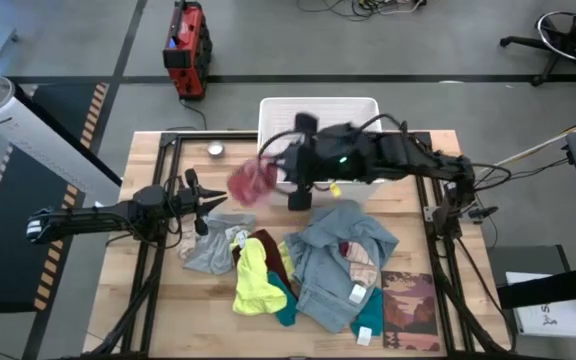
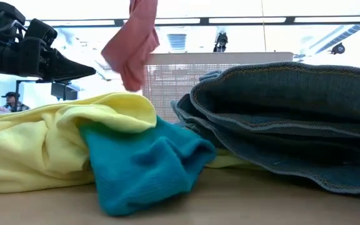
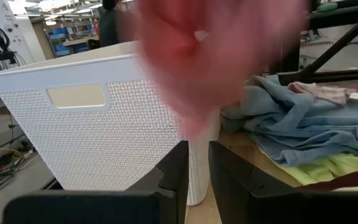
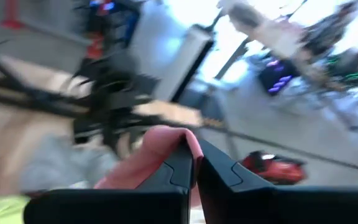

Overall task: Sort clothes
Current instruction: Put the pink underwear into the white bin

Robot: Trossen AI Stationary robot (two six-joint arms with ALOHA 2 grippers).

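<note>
the right gripper (image 1: pixel 265 172) is clenched on a pink garment (image 1: pixel 251 182), lifted beside the white basket (image 1: pixel 318 108) likely for dropping in, while the left gripper (image 1: pixel 213 200), nearly closed and empty, waits near the clothes heap (image 1: pixel 298 268).

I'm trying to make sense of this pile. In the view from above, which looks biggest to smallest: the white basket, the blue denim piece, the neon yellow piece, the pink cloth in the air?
1. Blue denim piece
2. White basket, partly hidden by the arm, so possibly about equal
3. Neon yellow piece
4. Pink cloth, held up nearer the camera, so it may look larger than it is
</note>
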